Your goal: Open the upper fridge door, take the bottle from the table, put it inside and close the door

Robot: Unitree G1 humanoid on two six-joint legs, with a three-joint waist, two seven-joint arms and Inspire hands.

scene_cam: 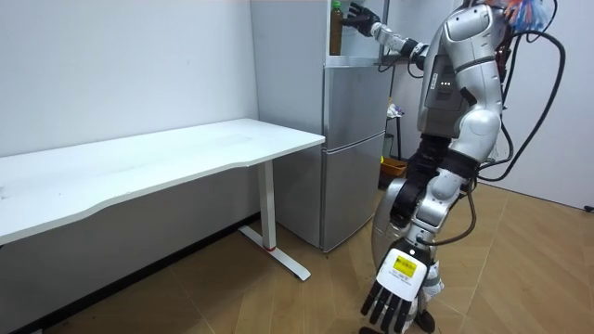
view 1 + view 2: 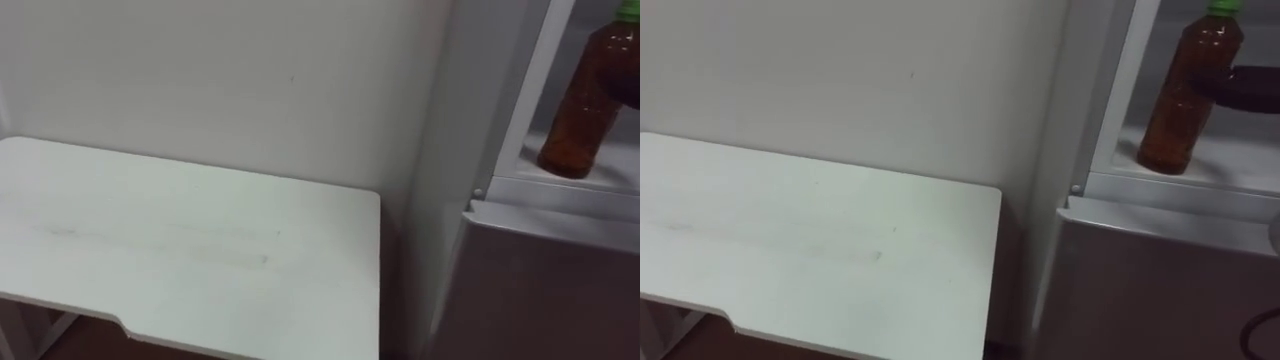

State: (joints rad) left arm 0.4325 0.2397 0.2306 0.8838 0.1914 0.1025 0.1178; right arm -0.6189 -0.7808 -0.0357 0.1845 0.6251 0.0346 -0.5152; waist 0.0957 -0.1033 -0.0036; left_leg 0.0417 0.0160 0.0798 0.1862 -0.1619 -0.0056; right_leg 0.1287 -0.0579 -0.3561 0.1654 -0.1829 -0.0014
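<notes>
I take the fridge (image 1: 353, 148) as my landmark: a tall grey unit with its upper compartment open. The bottle (image 2: 1180, 100) stands upright inside that compartment on the white shelf (image 2: 1230, 165), close to the shelf's front edge. It holds brown liquid and has a green cap.

In the 2 eye views the right hand (image 2: 1250, 88) reaches into the same compartment at about the bottle's mid-height, and its dark fingers lie right against the bottle's side. I cannot tell whether they are wrapped round the bottle or only resting beside it (most of the hand is cut off at the picture's edge).

In the room view the robot stands upright directly in front of the fridge, with its right arm raised to the top compartment. The left hand (image 1: 397, 288) hangs low near the floor, well below and away from the upper compartment. Its fingers are straight and loose and it holds nothing.

A white table (image 2: 200, 250) stands beside the fridge, with its end just next to the fridge's side wall. A pale wall (image 2: 250, 80) runs behind the table and meets the fridge's side.
</notes>
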